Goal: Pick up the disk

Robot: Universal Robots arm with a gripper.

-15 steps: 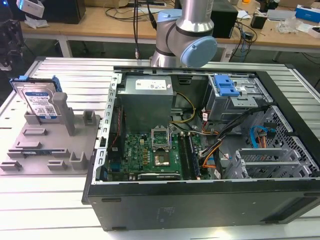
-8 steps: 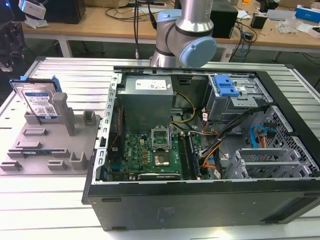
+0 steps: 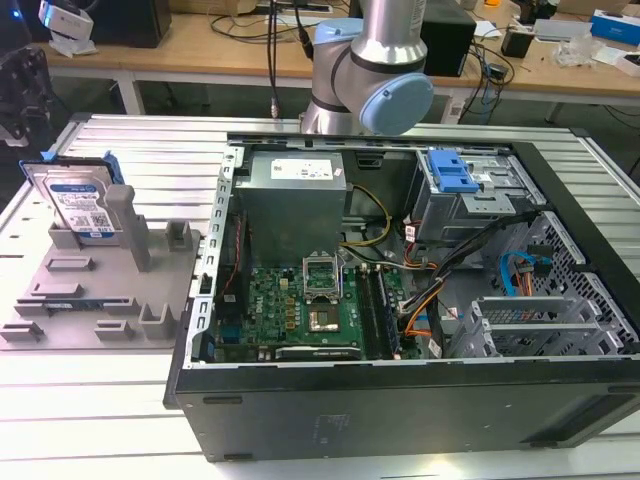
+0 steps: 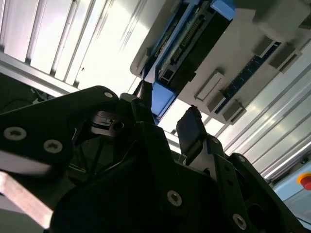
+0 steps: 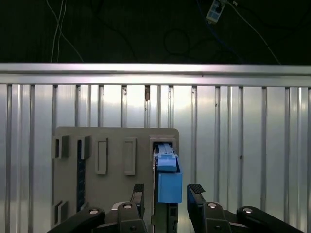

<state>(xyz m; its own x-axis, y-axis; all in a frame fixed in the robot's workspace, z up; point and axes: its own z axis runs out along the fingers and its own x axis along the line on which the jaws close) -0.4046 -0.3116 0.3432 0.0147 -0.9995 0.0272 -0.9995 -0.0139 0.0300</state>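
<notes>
The disk [image 3: 75, 200] is a flat silver drive with a blue-and-white label and blue side rails. It stands on edge in a slot at the far corner of the grey fixture tray [image 3: 100, 300], at the exterior view's left. In the first wrist view I look straight down on its blue top rail [image 5: 169, 187]. My gripper [image 5: 167, 194] is open above it, with one dark finger [image 5: 138, 194] on each side of the rail and not touching it. The second wrist view has the same open gripper [image 4: 167, 116] over the disk's edge [image 4: 194, 43].
An open computer case [image 3: 400, 270] with a motherboard, cables and a silver drive cage with a blue latch [image 3: 450, 175] lies beside the tray on the ribbed metal table [image 3: 130, 150]. Upright posts [image 3: 125, 215] rise from the tray close to the disk. The arm's body [image 3: 370, 70] stands behind the case.
</notes>
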